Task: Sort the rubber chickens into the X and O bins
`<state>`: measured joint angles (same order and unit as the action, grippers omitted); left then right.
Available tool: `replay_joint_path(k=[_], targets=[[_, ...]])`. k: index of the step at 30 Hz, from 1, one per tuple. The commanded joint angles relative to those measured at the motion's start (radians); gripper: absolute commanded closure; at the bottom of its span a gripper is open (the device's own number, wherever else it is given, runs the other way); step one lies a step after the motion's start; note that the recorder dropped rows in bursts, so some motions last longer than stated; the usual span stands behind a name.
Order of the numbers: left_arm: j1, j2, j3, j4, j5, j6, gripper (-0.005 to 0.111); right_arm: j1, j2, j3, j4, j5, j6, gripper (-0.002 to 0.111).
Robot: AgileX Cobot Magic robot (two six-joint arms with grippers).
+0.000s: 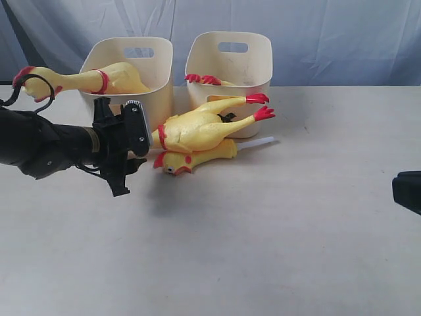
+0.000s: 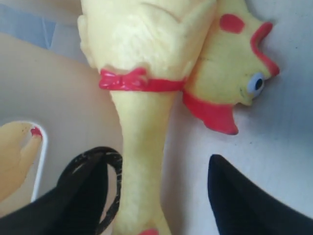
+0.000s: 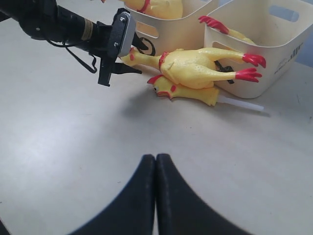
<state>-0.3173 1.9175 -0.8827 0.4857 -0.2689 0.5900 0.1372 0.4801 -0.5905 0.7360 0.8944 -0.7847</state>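
bins: left cream plastic tub (image 1: 161,95) has a long yellow rubber chicken (image 1: 99,80) draped over its left rim, head outside. right cream tub (image 1: 260,72) holds a second chicken (image 1: 204,79), only its red feet showing. can't tell which tub is x or o. on the beige table (image 1: 263,250) in front of both tubs: red-banded long chicken (image 1: 197,128) lying on a shorter chicken (image 1: 197,158), feet pointing right, thin white stick (image 1: 256,144) beside. left gripper (image 2: 159,196) jaws apart, astride the long chicken's neck. right gripper (image 3: 156,166) pressed together over bare table near the right edge.
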Motion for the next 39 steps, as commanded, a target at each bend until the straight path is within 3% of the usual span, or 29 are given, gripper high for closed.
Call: replay_joint_path(k=[1, 22, 39], targets=[[0.044, 0.004, -0.007, -0.028, 0.005, -0.006, 0.049, 0.004, 0.003, -0.004, 0.009, -0.006, 0.0, 0.109], [0.056, 0.057, -0.008, 0.033, -0.025, -0.003, 0.053, 0.004, 0.003, -0.004, 0.009, -0.009, 0.0, 0.109], [0.056, 0.086, -0.065, 0.078, 0.026, -0.003, 0.054, 0.004, 0.003, -0.004, 0.009, -0.009, 0.0, 0.109]])
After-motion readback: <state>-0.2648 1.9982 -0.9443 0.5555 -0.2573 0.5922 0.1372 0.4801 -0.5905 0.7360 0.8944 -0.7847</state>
